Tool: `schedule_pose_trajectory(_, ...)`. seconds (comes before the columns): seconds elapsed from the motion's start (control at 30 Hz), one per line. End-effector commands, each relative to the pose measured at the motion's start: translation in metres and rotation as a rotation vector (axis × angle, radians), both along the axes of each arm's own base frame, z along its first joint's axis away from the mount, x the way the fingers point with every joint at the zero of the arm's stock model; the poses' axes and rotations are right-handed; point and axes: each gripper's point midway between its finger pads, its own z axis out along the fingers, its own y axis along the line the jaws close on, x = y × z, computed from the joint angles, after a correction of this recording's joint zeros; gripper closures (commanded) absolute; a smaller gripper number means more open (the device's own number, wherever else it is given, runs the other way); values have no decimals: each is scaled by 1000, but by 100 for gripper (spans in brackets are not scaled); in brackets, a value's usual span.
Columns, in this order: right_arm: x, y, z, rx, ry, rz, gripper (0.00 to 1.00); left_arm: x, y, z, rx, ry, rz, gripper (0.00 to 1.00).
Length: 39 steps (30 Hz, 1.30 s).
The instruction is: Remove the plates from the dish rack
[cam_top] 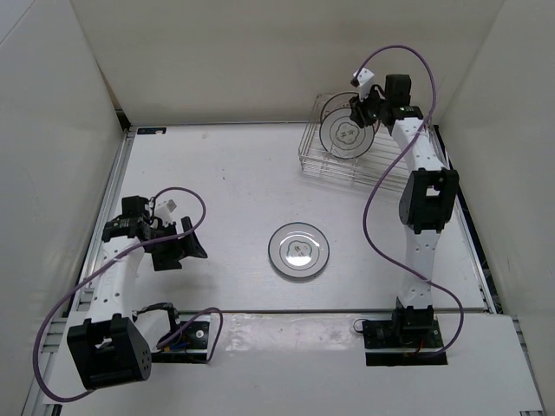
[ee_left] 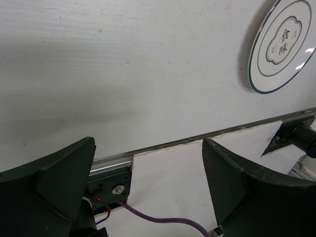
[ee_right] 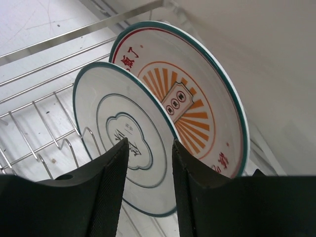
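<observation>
The right gripper (ee_right: 150, 145) straddles the rim of the ringed white plate (ee_right: 118, 123) standing in the wire dish rack (cam_top: 323, 165) (pinching or not, I cannot tell), the orange sunburst plate (ee_right: 202, 94) just beyond it. The left gripper (ee_left: 148, 143) hangs spread wide, a second ringed plate (ee_left: 281, 44) flat ahead.

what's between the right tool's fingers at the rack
Only the small white round plate with dark rings, standing upright in the silver wire dish rack, straddled by the right tool. The right wrist view shows it; contact is unclear.
</observation>
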Motion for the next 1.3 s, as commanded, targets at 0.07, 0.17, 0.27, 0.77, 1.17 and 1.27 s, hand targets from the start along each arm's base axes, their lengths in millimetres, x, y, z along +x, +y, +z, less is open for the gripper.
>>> schedule_pose_trajectory(0.07, 16, -10, 15, 37, -79, -7, 57, 14, -4, 17, -45, -53, -3, 0)
schedule_pose_trajectory(0.17, 13, -5, 12, 62, -73, 19, 60, 15, -4, 18, -46, -51, -1, 0)
schedule_pose_trajectory(0.27, 10, -2, 3, 90, -48, 35, 66, 16, -4, 20, -43, -56, -7, 0)
schedule_pose_trajectory(0.77, 0, 12, -8, 187, -5, 97, 66, 12, -3, 19, -43, -39, -1, 0)
schedule_pose_trajectory(1.17, -10, 17, -19, 243, 24, 135, 100, 9, -2, 18, -35, -19, -2, 0)
schedule_pose_trajectory(1.27, -14, 19, -15, 265, 25, 139, 100, 8, -3, 17, -38, -18, 2, 0)
